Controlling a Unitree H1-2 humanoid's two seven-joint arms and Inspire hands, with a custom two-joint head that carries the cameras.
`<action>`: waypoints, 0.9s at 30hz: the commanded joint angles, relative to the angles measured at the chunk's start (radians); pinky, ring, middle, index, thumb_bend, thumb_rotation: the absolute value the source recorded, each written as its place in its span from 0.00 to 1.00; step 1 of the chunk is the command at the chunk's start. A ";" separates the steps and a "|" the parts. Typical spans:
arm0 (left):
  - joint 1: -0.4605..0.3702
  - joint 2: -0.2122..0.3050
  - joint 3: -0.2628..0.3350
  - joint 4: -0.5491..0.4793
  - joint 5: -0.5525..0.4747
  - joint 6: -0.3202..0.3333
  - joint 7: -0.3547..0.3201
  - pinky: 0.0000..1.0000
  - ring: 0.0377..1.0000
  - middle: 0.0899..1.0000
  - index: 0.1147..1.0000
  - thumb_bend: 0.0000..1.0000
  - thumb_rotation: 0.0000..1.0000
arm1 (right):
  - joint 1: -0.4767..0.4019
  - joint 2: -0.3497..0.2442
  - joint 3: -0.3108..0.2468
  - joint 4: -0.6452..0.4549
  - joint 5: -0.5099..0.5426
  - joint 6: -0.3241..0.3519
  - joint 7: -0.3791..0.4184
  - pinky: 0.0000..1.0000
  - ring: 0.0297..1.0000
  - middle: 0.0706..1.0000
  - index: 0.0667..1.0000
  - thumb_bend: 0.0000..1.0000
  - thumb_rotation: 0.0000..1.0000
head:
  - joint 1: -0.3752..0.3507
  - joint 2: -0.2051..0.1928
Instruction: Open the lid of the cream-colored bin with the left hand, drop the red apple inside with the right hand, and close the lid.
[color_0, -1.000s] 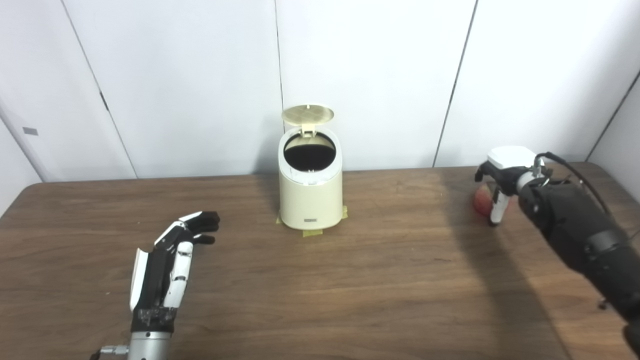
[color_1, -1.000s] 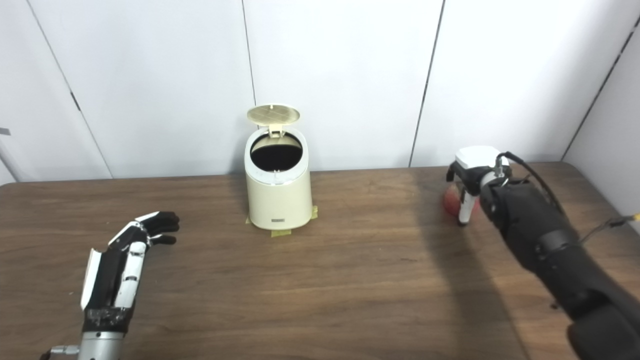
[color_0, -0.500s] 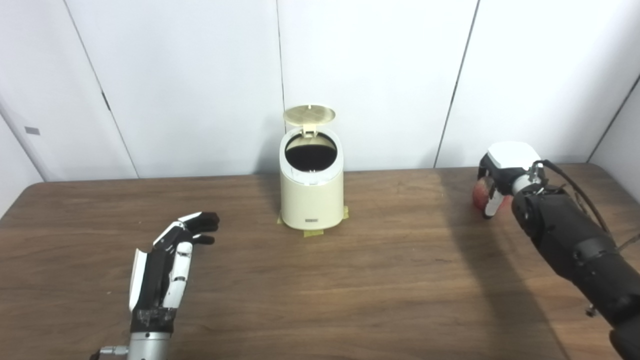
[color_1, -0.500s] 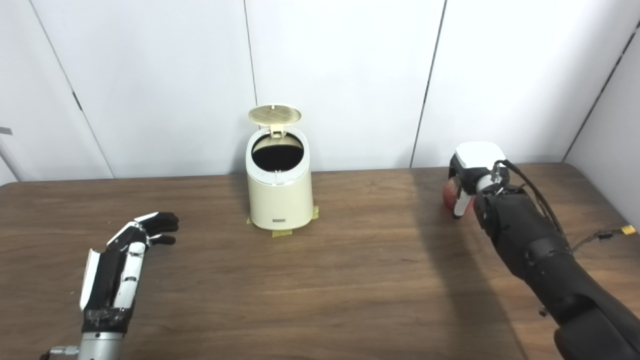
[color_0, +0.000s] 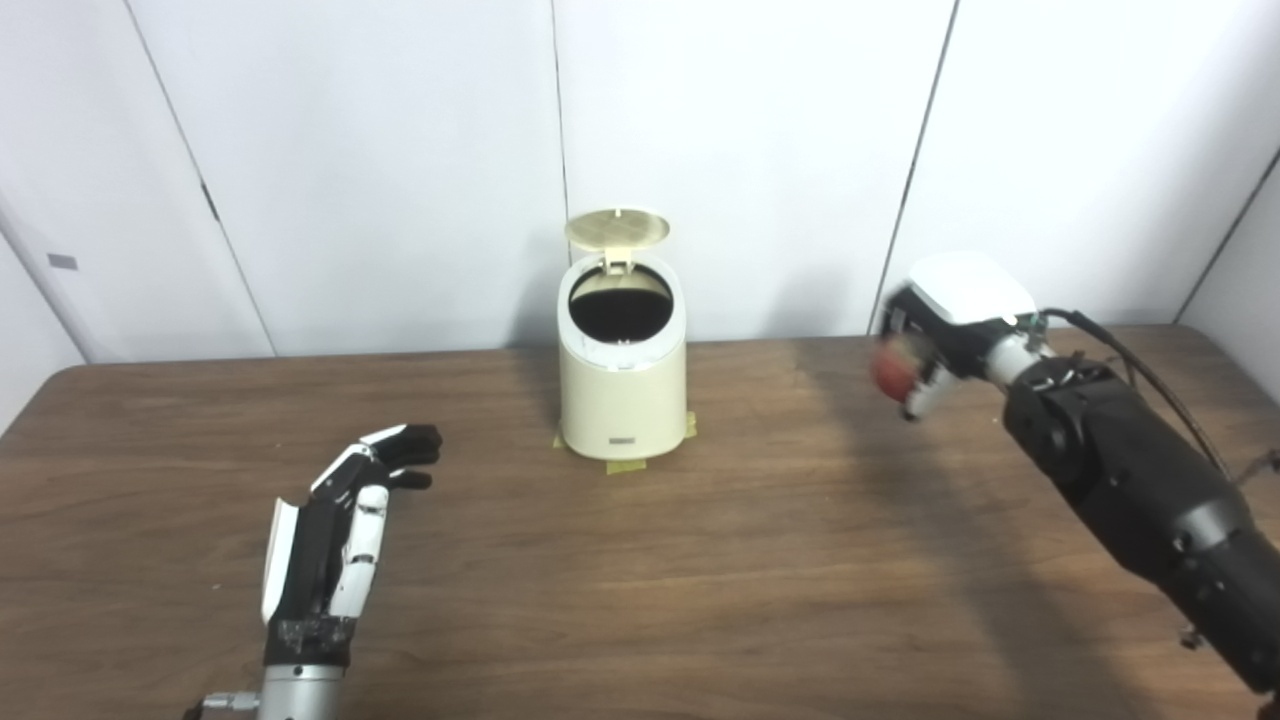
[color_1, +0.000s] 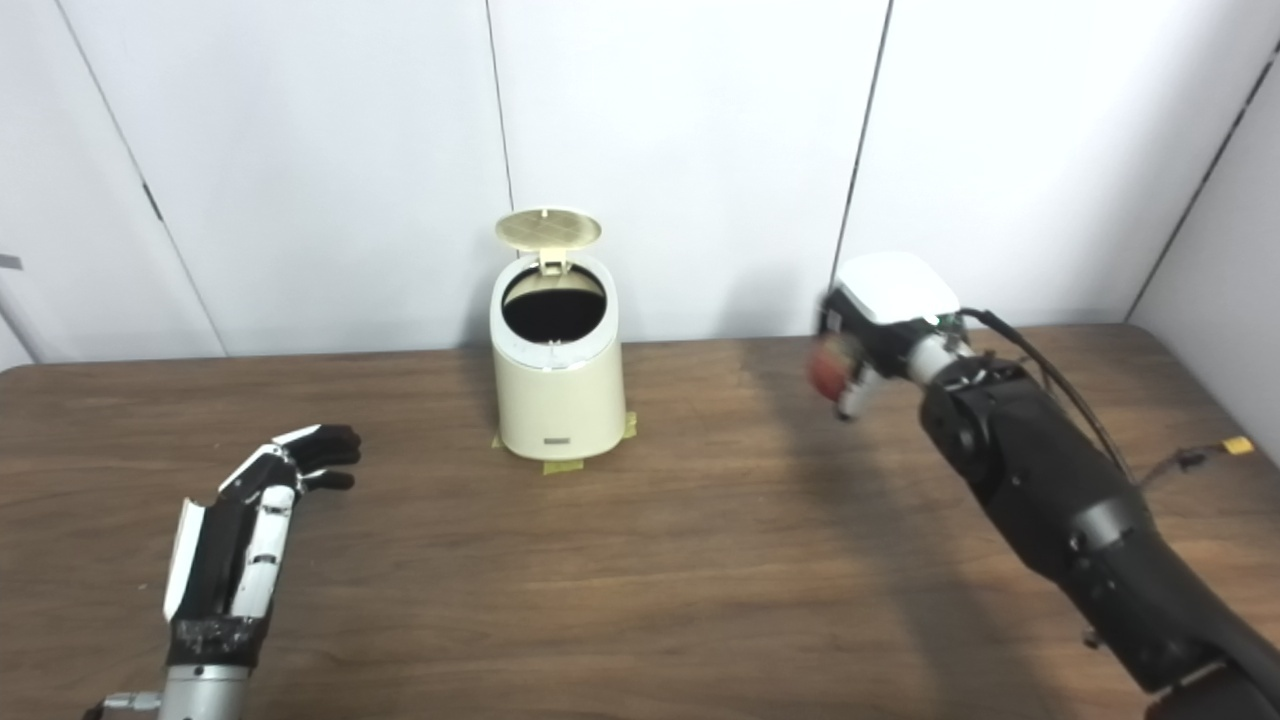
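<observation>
Nearest, the left hand (color_0: 335, 520) hung well above the table (color_0: 700, 560), fingers apart and empty. Further back on the right, the right hand (color_0: 935, 335) — raised clear of the wood — gripped the red apple (color_0: 893, 372). At the far edge stood the cream-colored bin (color_0: 622, 375), its lid (color_0: 617, 229) up.

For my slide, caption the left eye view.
Right hand carries the apple toward the open bin; left hand waits.
</observation>
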 joint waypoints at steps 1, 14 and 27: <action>-0.032 0.001 -0.001 0.001 0.004 -0.033 0.000 0.64 0.70 0.69 0.67 0.17 0.89 | -0.052 -0.009 -0.021 -0.089 -0.009 -0.036 0.004 0.36 0.45 0.52 0.41 0.51 0.00 | -0.001 0.000; -0.035 -0.012 -0.002 0.034 0.031 -0.034 0.015 0.62 0.69 0.68 0.66 0.15 0.85 | -0.122 0.150 -0.029 -0.312 -0.049 -0.161 0.082 0.34 0.42 0.52 0.41 0.51 0.00 | 0.003 -0.008; -0.033 -0.007 -0.011 0.034 0.030 -0.032 0.004 0.63 0.70 0.69 0.67 0.17 0.84 | -0.201 0.270 0.000 -0.127 -0.137 -0.331 -0.094 0.33 0.41 0.54 0.42 0.51 0.00 | 0.004 -0.009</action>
